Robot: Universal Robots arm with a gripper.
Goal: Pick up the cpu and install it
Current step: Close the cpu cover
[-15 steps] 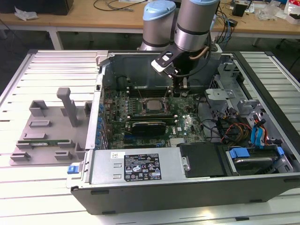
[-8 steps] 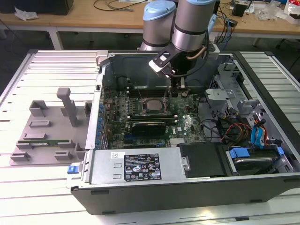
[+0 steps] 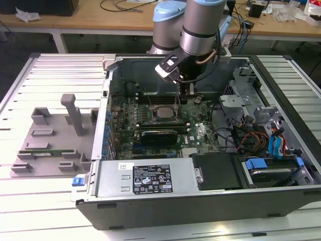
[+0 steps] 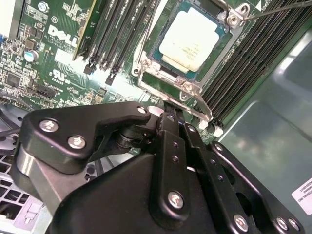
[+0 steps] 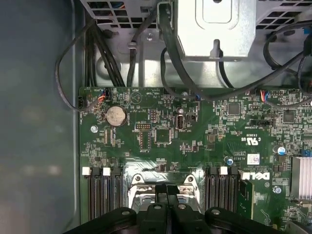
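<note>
Slatted tabletop (image 3: 50, 70) carries an open computer case (image 3: 200, 201) lying on its side. Arm (image 3: 200, 30) reaches down into it over the green motherboard (image 5: 195, 141). The cpu (image 4: 192, 41) sits flat inside the metal socket frame (image 4: 146, 68), pale top up. Claw (image 4: 171, 113) hangs just beside the frame's edge, apart from the cpu, fingers pressed together, nothing between them.

Socket frame (image 5: 139, 181) half hidden behind claw (image 5: 168, 189) in first wrist view, cropped in second wrist view
</note>
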